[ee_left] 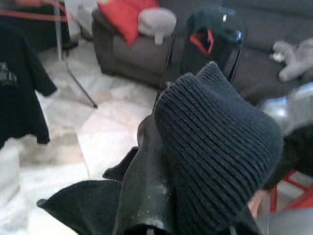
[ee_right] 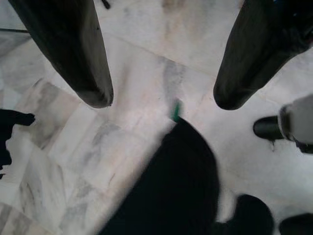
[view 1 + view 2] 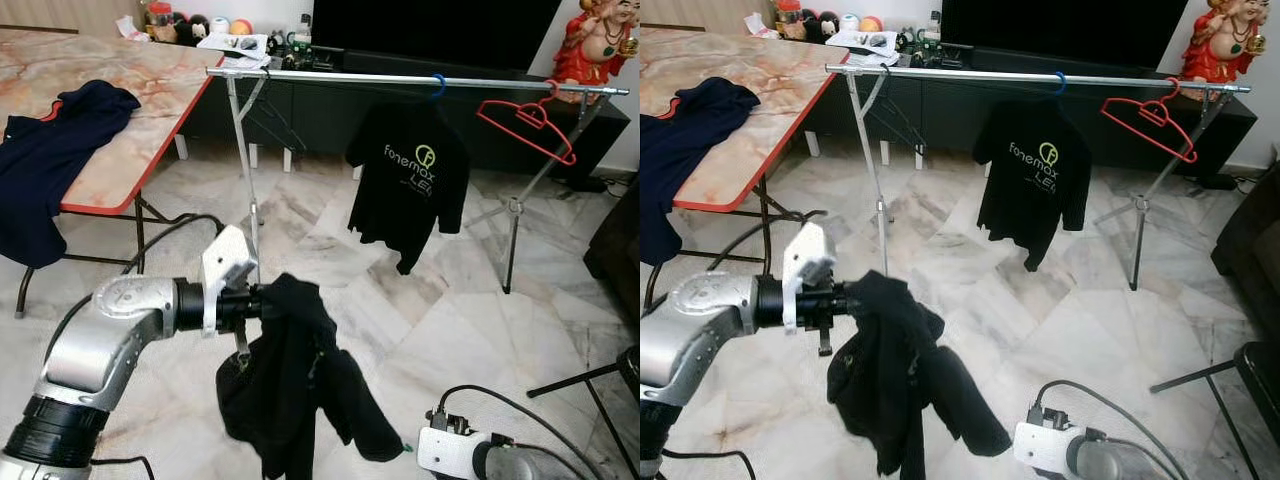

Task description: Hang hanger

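Note:
A black garment [image 3: 295, 385] hangs in a bunch from my left gripper [image 3: 262, 300], which is shut on its top; the cloth [image 1: 215, 142] drapes over the fingers [image 1: 146, 196]. A green hanger tip [image 3: 407, 447] pokes out at the garment's lower edge. My right gripper [image 2: 156, 103] is open low at the right, its fingers apart above the floor and that green tip [image 2: 175, 111]. Farther off stands a metal clothes rail [image 3: 400, 78] with a black printed T-shirt [image 3: 408, 180] on a blue hanger [image 3: 438, 86] and a bare red hanger [image 3: 525, 122].
A marble-topped table [image 3: 130, 110] with a navy shirt [image 3: 50, 150] stands at the left. A dark TV cabinet [image 3: 330, 110] lies behind the rail, a red figurine [image 3: 595, 45] at the far right. Cables [image 3: 170, 235] and a black stand [image 3: 600, 390] cross the marble floor.

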`<state>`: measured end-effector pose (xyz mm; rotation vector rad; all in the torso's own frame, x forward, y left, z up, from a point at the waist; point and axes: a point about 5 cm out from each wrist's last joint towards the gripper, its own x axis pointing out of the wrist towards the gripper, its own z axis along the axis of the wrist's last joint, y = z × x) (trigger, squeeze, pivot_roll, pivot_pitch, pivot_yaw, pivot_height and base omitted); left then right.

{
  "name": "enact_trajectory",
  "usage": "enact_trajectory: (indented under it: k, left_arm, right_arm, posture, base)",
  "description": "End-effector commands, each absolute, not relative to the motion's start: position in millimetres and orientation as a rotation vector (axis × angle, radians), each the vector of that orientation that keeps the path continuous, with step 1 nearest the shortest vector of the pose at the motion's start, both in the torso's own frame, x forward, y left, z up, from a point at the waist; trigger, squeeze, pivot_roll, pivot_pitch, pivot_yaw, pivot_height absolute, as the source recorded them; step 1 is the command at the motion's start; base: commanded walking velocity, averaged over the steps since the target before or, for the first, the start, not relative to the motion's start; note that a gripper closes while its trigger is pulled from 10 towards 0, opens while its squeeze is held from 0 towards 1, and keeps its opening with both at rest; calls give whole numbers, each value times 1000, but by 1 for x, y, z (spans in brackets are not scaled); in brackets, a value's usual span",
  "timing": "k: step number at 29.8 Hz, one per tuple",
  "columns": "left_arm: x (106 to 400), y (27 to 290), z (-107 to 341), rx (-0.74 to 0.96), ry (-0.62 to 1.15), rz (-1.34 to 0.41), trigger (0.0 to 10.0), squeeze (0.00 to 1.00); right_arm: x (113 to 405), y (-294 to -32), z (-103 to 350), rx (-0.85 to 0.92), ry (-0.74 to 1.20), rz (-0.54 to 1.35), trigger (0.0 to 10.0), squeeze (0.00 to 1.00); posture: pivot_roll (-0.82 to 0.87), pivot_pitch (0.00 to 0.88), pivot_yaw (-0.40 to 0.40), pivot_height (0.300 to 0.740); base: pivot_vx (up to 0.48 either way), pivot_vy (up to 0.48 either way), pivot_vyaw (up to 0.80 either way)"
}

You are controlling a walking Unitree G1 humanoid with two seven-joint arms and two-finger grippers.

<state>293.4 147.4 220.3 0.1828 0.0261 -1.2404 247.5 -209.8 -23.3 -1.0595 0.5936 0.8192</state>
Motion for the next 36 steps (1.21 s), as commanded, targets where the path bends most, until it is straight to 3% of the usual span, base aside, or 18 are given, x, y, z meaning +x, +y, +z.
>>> enact_trajectory:
  k: [1, 11, 20, 36]
  left_arm:
    - [292, 144, 238, 190, -45, -1257, 0, 0]
    - [296, 146, 245, 183, -50, -1232, 0, 0]
    - [295, 146, 251, 178, -61, -1253, 0, 0]
    - [285, 137, 262, 193, -85, -1325, 0, 0]
  right_arm:
    - [239, -214, -31, -1042, 629, 785, 10000, 0]
    - [237, -226, -37, -1107, 649, 581, 10000, 0]
    - [232, -237, -41, -1048, 709, 463, 10000, 0]
    - [239, -225, -39, -966, 690, 470, 10000, 0]
  posture:
    - [38, 111, -73, 740]
    - [47, 112, -61, 740]
    - [52, 112, -50, 740]
    - [72, 117, -38, 740]
  base:
    - [0, 0, 0]
    - [0, 0, 0]
    - [0, 0, 0]
    - [0, 0, 0]
